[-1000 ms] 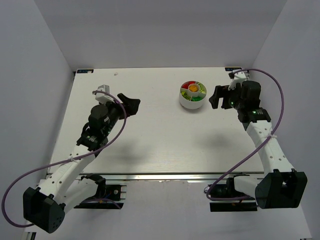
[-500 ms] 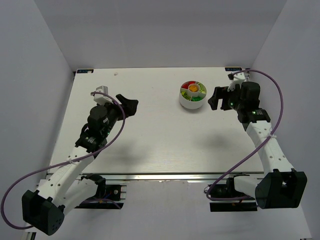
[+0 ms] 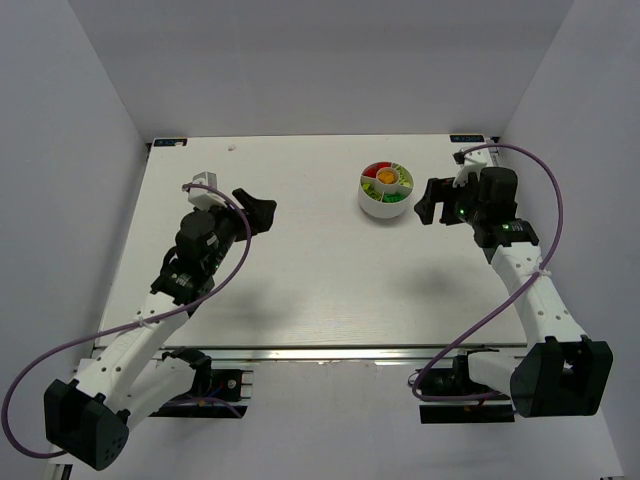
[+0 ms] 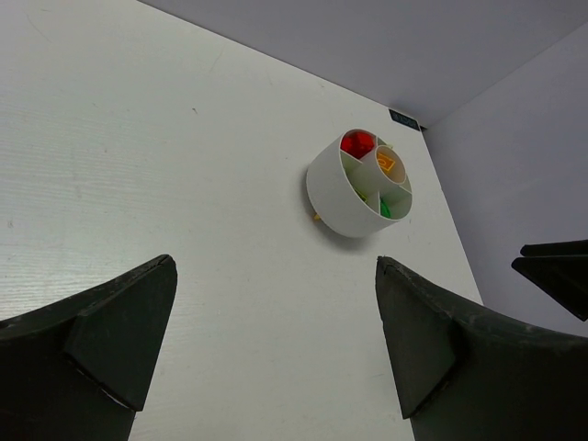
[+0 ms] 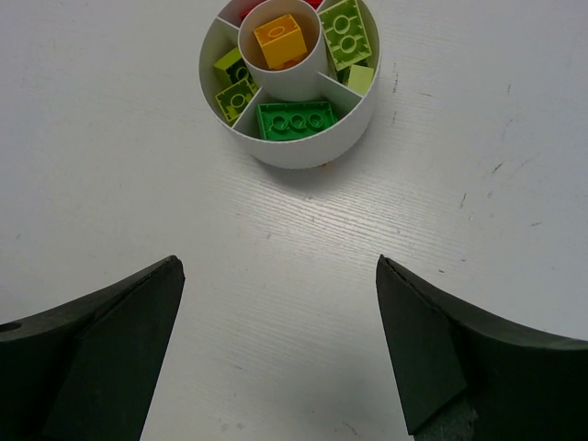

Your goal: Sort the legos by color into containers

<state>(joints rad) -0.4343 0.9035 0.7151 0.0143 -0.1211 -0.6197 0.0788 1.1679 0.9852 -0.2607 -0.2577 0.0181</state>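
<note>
Legos point(image 3: 384, 178) all lie inside the round white dish point(image 5: 303, 152), which stands on the tabletop point(image 3: 300, 270) in its far right part, near the back edge. From the right wrist view, the centre compartment holds one orange brick point(image 5: 278, 41). The wedge nearest the camera holds a flat dark green brick point(image 5: 295, 119). Yellow-green bricks point(image 5: 344, 35) fill the wedge to the upper right, and two more lie in the wedge on the left. A red piece point(image 4: 357, 143) sits in the far wedge, which the right wrist view mostly cuts off at its top edge. The right fingers point(image 5: 110, 349) stand wide apart with nothing between them, hanging just beside the dish and aimed at it. The left fingers point(image 4: 101, 340) are also spread wide and grip nothing. They hang over the left half of the tabletop, well apart from the dish.
</note>
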